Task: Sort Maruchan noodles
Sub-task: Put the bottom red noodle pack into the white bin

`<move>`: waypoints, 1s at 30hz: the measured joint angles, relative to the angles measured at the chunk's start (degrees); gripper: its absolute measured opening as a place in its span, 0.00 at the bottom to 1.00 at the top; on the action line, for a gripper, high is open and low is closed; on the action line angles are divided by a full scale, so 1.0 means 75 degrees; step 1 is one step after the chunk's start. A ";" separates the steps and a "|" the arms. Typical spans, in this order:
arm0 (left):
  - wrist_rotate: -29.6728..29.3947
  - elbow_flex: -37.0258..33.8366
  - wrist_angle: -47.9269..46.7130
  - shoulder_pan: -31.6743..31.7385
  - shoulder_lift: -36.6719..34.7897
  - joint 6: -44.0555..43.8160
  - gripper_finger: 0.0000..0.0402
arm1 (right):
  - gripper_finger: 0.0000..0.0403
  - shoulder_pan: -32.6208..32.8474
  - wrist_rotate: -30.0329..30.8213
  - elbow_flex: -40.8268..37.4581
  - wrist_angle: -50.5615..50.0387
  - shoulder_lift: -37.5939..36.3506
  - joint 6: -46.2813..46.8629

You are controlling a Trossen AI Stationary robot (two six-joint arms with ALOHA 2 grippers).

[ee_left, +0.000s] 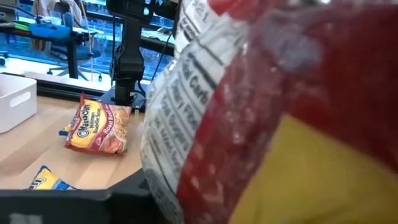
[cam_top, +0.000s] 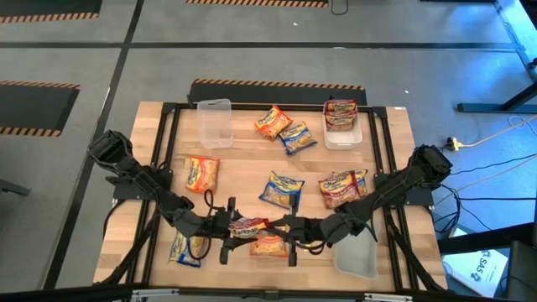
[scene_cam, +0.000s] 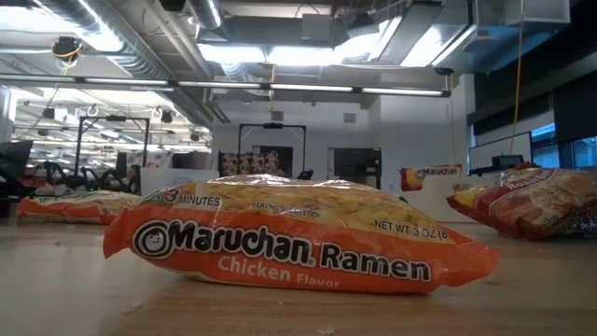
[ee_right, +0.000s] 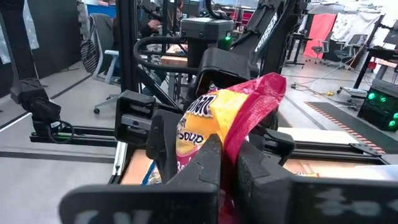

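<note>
Where the two arms meet, close to the middle of the desk's front edge, a red-and-yellow noodle packet (cam_top: 249, 225) is held up off the wood between them. The right gripper (cam_top: 284, 227) is clamped narrowly on the packet's red end, as is seen plainly in the right wrist view. The left gripper (cam_top: 228, 225) is set at the packet's other end; whether it is closed on the packet cannot be told, since the left wrist view is almost filled by the wrapper.

An orange chicken-flavour packet (cam_top: 268, 245) is laid flat on the desk just below the held one, nearer the front edge. A blue packet (cam_top: 185, 250) is seen toward the front left corner, partly under the left arm. A second orange packet (cam_top: 202, 174) is placed left of centre, and a second blue packet (cam_top: 281, 191) at the centre. A red packet (cam_top: 338, 190) is found right of centre, with a blue one tucked at its far side.

Toward the back edge, a third orange packet (cam_top: 273, 122) and a third blue packet (cam_top: 297, 137) are laid touching. Three tubs are set out: one (cam_top: 215, 123) at the back left, one (cam_top: 343, 136) at the back right with a red packet (cam_top: 340, 111) in it, and one (cam_top: 357, 257) at the front right corner.
</note>
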 joint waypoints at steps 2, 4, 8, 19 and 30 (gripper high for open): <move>0.0029 0.0000 -0.0035 -0.0003 0.0000 0.0023 0.43 | 0.03 0.0000 -0.0193 0.0000 -0.0097 0.0000 0.0033; 0.0058 0.0000 -0.0131 -0.0012 0.0000 0.0023 0.42 | 0.05 -0.0002 -0.0313 0.0000 -0.0230 -0.0006 0.0033; -0.0088 0.0003 -0.0282 -0.0095 0.0000 0.0013 0.42 | 0.16 0.0076 -0.0311 0.0000 -0.0828 -0.0317 0.0186; -0.0030 0.0038 -0.2260 -0.0121 -0.0038 -0.0279 0.42 | 0.65 0.0370 -0.1031 0.0006 -0.3172 -0.1396 0.2009; 0.0405 0.1099 -0.4975 0.0453 0.0006 -0.0469 0.42 | 0.75 -0.0847 -0.2003 0.1921 -0.5251 -0.0315 0.2176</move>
